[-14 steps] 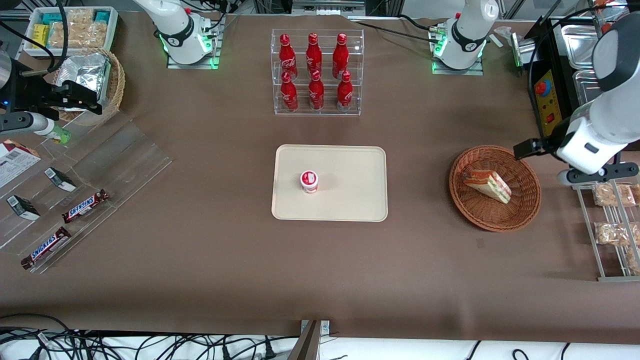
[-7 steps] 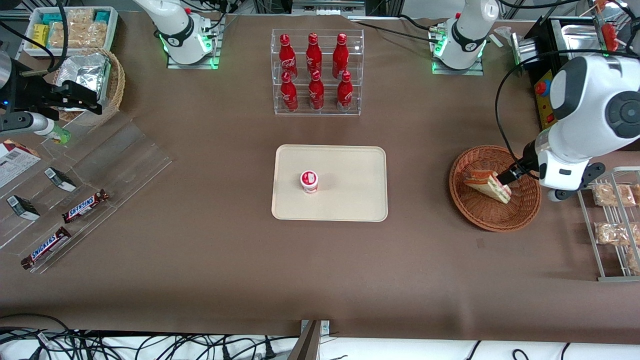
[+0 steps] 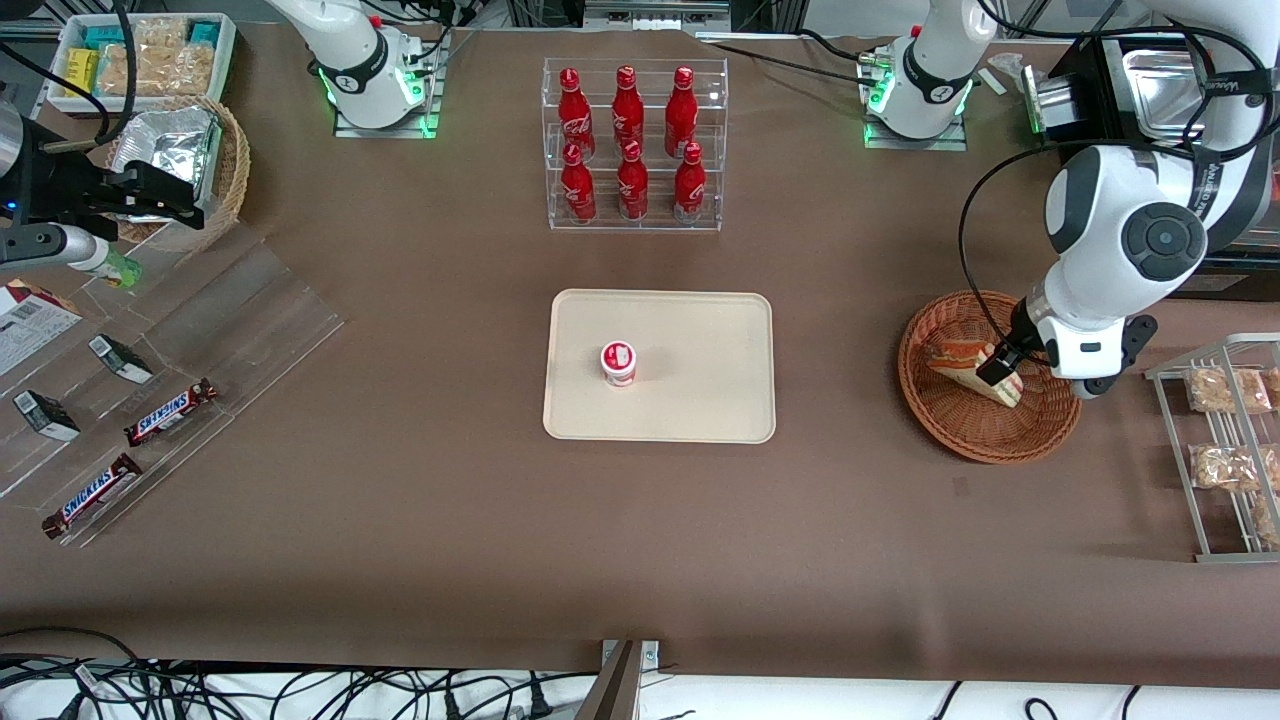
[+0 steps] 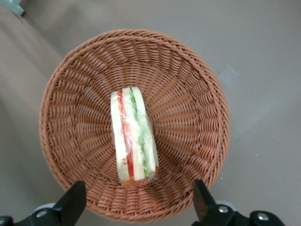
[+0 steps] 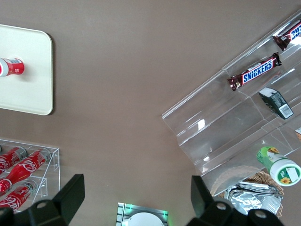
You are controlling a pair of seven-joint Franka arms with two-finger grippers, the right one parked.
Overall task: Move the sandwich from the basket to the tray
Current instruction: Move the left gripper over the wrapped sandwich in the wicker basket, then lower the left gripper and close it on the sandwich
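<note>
The claw point(image 3: 1000, 368) hovers right over the basket point(image 3: 1040, 425) at the right of the front frame, spread wide, both dark fingers point(image 4: 70, 207) apart with nothing gripped between them. Below it lies the sandwich point(image 4: 134, 136), flat in the middle of the woven bowl, its red, green and pale layers showing through the wrap. In the middle of the front frame sits the tray point(image 3: 700, 400) on the brown bench point(image 3: 640, 540), well apart from the basket, with a small red-and-white cup point(image 3: 618, 362) standing on it.
</note>
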